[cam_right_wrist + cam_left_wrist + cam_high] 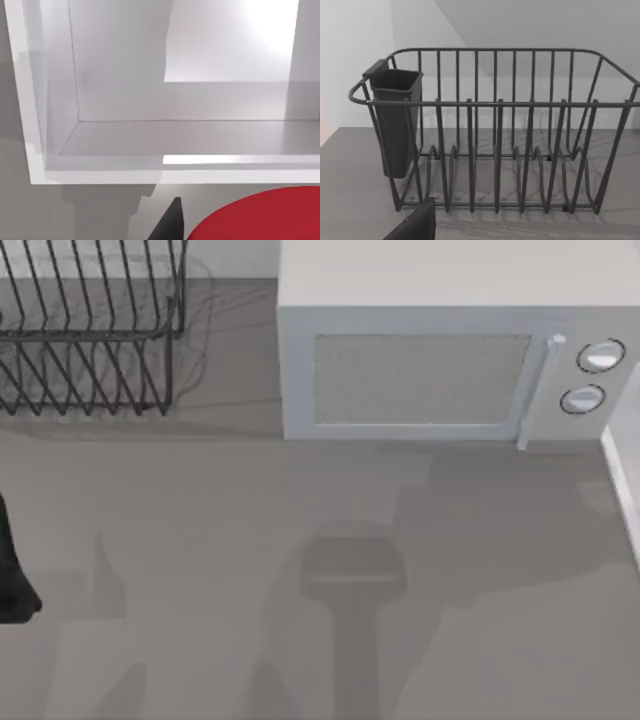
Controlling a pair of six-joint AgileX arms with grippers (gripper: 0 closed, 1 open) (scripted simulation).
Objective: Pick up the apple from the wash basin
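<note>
dish rack (90, 330) far left on table (300, 540), microwave (440, 350) right of it

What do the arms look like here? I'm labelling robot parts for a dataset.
Little shows. The left arm is a plain matte black shape at the table's left edge. A dark grey angular tip and a black pointed fingertip show in the wrist views. No cables or markings are visible.

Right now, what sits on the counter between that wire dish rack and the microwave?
Nothing: in the top view the stretch of grey counter between the dish rack and the microwave is bare, crossed only by the rack's faint shadow.
</note>
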